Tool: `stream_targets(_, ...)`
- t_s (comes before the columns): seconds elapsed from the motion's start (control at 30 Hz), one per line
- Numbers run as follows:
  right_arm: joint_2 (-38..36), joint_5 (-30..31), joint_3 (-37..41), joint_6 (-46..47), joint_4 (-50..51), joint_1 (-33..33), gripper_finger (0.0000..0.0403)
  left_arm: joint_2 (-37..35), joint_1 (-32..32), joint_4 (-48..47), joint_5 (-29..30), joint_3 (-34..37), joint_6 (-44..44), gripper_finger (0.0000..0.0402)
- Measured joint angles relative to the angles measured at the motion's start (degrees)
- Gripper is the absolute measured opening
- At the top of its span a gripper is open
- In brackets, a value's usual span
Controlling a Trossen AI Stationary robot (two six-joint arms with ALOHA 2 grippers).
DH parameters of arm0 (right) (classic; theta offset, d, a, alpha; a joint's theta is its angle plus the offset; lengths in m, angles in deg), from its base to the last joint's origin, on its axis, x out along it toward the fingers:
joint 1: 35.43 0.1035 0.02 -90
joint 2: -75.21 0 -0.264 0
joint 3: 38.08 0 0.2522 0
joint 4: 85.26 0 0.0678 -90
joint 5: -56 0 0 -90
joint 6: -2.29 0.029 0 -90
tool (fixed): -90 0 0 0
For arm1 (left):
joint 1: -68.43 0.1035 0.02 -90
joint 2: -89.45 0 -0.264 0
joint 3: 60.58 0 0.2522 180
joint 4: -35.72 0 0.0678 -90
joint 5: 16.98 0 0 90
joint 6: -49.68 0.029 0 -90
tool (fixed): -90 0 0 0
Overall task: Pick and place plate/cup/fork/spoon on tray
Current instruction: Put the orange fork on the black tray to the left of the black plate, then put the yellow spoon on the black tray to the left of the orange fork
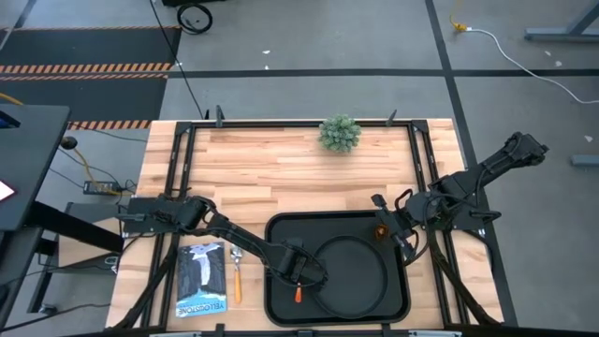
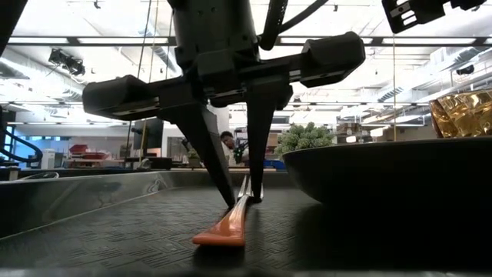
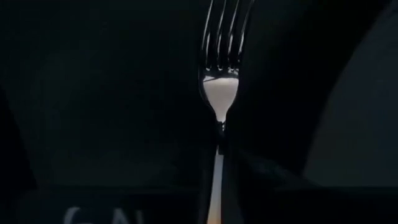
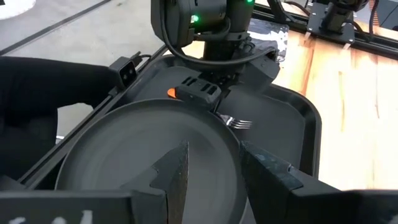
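On the tray [image 1: 277, 304], just beside the plate [image 1: 354, 271], the left gripper [image 1: 298, 277] has its fingers parted around the fork [image 2: 228, 221] lying flat on the tray floor, while the right gripper [image 1: 398, 229], open-fingered, hangs by the cup [image 1: 382, 230] over the tray's opposite rim

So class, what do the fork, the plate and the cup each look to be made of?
Fork: shiny tines look like metal, with an orange handle, probably plastic. Plate: matte black with a dull sheen, likely plastic, though that is uncertain. Cup: translucent amber with faceted glints, either plastic or glass.
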Motion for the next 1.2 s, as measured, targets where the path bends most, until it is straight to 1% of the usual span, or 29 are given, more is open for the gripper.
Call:
stream_targets(0.17,0.0,0.0,0.0,0.0,0.0,0.0,0.0148,0.0,0.0,-0.5,0.0,0.0,0.3,0.0100)
stream_targets(0.47,0.0,0.0,0.0,0.2,-0.1,0.0,0.0148,-3.6,0.0,-5.0,-0.9,-0.2,3.7,0.0094)
stream_targets(0.57,0.0,0.0,0.0,0.4,-0.1,0.0,0.0148,-4.6,0.0,-6.3,-2.1,-0.3,5.2,0.0094)
stream_targets(0.73,0.0,0.0,0.0,0.4,-0.1,0.0,0.0148,-6.3,-0.6,-14.3,-3.9,-0.3,5.3,0.0094)
stream_targets(0.8,0.0,0.1,0.0,0.4,0.0,0.0,0.0148,-7.0,-1.2,-17.5,-4.8,-0.3,7.1,0.0094)
stream_targets(0.97,0.0,0.1,0.0,0.4,-0.1,0.0,0.0148,-8.0,-2.7,-24.8,-9.0,-0.3,10.5,0.0094)
stream_targets(1.13,0.0,0.1,0.0,-0.1,-0.1,0.0,0.0148,-7.5,-5.0,-31.7,-9.0,-0.3,9.0,0.0093)
stream_targets(1.2,0.0,0.1,0.0,-0.5,-0.2,0.0,0.0148,-7.4,-6.2,-33.3,-6.9,-0.2,8.1,0.0088)
